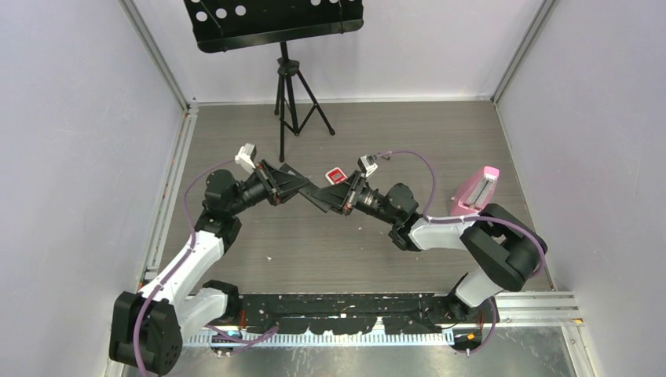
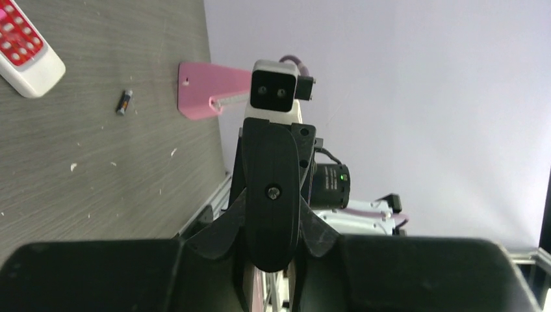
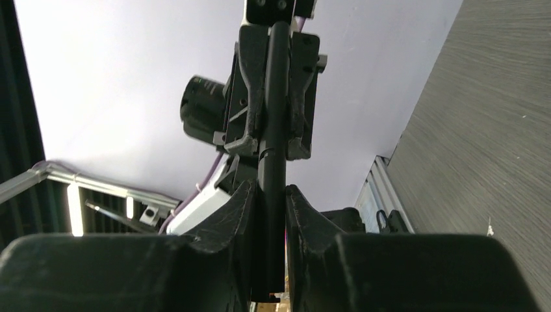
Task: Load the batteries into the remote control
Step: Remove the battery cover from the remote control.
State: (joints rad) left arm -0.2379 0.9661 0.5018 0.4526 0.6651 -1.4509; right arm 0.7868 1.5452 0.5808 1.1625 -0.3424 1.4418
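Black remote [image 2: 273,162] hangs in the air over the middle of the table [image 1: 393,133], held between the two arms, which meet tip to tip there.

The left gripper [image 2: 273,224] is closed tight on one end. Its fingers [image 2: 214,237] press on the remote's two narrow edges, so its broad face, with a small screw in it, faces that wrist camera.

The right gripper [image 3: 271,205] takes the other end. From its own wrist the remote shows edge-on as a thin dark bar. The fingers [image 3: 237,218] lie against both flat sides with no gap that I can see, so they look clamped on it.

Only one battery [image 2: 123,102] is in view. It is dark and very small, and it lies flat on the table, held by nothing. It sits between a white remote [image 2: 23,52] with red buttons and a pink piece [image 2: 205,91], apart from both and well apart from the black remote. The overhead view is too coarse to pick it out with any certainty.

The white remote lies on the table just behind the right wrist. The pink piece stands near the table's right side. A music stand [image 1: 275,23] rises at the far edge.
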